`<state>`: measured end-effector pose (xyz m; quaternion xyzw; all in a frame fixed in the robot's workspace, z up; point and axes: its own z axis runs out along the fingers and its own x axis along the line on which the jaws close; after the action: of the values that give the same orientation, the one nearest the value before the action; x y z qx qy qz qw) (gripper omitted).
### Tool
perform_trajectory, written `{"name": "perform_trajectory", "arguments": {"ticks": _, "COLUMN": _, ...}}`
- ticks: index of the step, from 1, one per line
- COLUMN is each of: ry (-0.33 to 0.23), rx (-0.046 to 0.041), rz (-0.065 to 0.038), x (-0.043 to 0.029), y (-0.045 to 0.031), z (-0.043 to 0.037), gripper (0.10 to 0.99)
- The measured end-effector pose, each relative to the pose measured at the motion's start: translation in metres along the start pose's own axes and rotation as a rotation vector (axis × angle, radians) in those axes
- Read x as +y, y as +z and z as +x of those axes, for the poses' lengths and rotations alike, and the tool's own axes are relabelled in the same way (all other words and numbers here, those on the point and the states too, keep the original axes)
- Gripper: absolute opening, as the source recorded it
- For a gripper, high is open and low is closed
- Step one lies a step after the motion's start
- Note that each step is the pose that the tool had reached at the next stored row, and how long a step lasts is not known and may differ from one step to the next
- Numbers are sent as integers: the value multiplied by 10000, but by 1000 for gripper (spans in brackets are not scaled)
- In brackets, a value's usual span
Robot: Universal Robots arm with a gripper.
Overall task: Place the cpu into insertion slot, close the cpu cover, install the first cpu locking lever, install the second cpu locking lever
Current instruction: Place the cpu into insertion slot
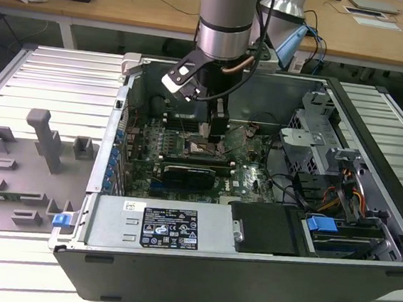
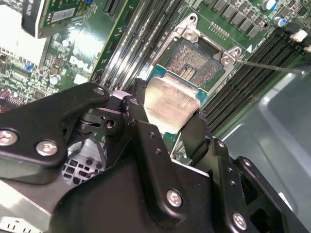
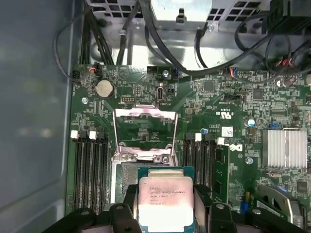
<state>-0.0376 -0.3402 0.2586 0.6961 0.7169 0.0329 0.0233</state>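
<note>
- First wrist view: gripper [image 3: 165, 216] jaws pinch the cpu [image 3: 165, 194]; cpu cover [image 3: 144, 113] raised open.
- Second wrist view: insertion slot [image 2: 192, 63] pins bare.
- Memory slots [image 3: 90, 165] flank it.

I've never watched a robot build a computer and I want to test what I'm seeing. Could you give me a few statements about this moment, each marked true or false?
1. The gripper holds the cpu between its fingers. True.
2. The cpu is seated in the insertion slot. False: it is in the gripper's grasp, and the slot's pin field lies bare.
3. The cpu cover is shut over the slot. False: it is swung open, away from the pin field.
4. The computer case lies on its side with its interior open to the arm. True.
</note>
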Motion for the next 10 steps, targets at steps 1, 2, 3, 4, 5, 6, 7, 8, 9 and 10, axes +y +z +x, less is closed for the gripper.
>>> {"name": "perform_trajectory", "arguments": {"ticks": 1, "ry": 2, "rx": 0, "rz": -1, "x": -9, "y": 17, "z": 0, "gripper": 541}}
{"name": "perform_trajectory", "arguments": {"ticks": 2, "ry": 3, "rx": -1, "rz": 1, "x": -16, "y": 31, "z": 0, "gripper": 541}}
{"name": "perform_trajectory", "arguments": {"ticks": 3, "ry": 3, "rx": 0, "rz": 2, "x": -22, "y": 51, "z": 2, "gripper": 541}}
{"name": "perform_trajectory", "arguments": {"ticks": 4, "ry": 3, "rx": 0, "rz": 3, "x": -26, "y": 68, "z": 3, "gripper": 541}}
{"name": "perform_trajectory", "arguments": {"ticks": 5, "ry": 3, "rx": -1, "rz": 8, "x": -34, "y": 98, "z": 6, "gripper": 541}}
{"name": "perform_trajectory", "arguments": {"ticks": 6, "ry": 3, "rx": -1, "rz": 10, "x": -37, "y": 114, "z": 9, "gripper": 541}}
{"name": "perform_trajectory", "arguments": {"ticks": 7, "ry": 3, "rx": -1, "rz": 17, "x": -43, "y": 148, "z": 18, "gripper": 541}}
{"name": "perform_trajectory", "arguments": {"ticks": 8, "ry": 4, "rx": 0, "rz": 21, "x": -47, "y": 167, "z": 23, "gripper": 541}}
{"name": "perform_trajectory", "arguments": {"ticks": 9, "ry": 3, "rx": 0, "rz": 24, "x": -50, "y": 182, "z": 29, "gripper": 541}}
{"name": "perform_trajectory", "arguments": {"ticks": 10, "ry": 4, "rx": -1, "rz": 29, "x": -54, "y": 199, "z": 41, "gripper": 541}}
